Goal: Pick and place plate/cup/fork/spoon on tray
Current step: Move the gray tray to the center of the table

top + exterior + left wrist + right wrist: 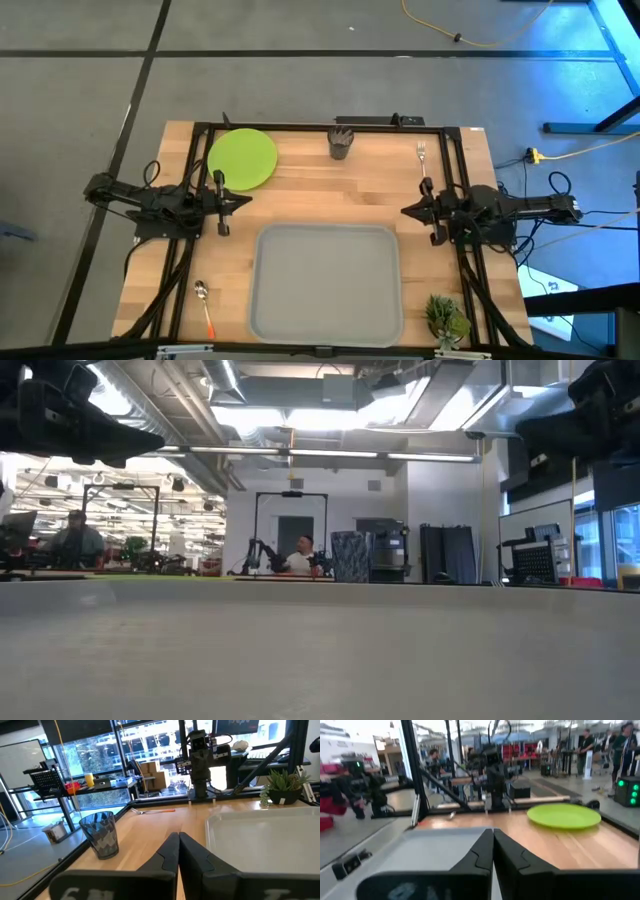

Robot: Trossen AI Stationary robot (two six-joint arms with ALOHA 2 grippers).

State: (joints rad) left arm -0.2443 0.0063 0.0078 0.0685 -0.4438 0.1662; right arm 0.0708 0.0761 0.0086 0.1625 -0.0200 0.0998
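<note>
The light grey tray (326,283) lies at the table's near middle. The lime-green plate (243,158) lies flat at the far left, also in the right wrist view (563,815). The dark grey cup (341,143) stands upright at the far middle, also in the left wrist view (101,834). The fork (422,152) lies at the far right. The spoon (205,305) lies at the near left. My left gripper (247,201) is shut and empty at the table's left side. My right gripper (405,211) is shut and empty at the right side.
A small potted plant (446,318) stands at the near right corner. A black frame (330,126) runs along the table's far and side edges. In the low view the tray's near wall (320,650) fills the foreground. People sit at desks in the room behind.
</note>
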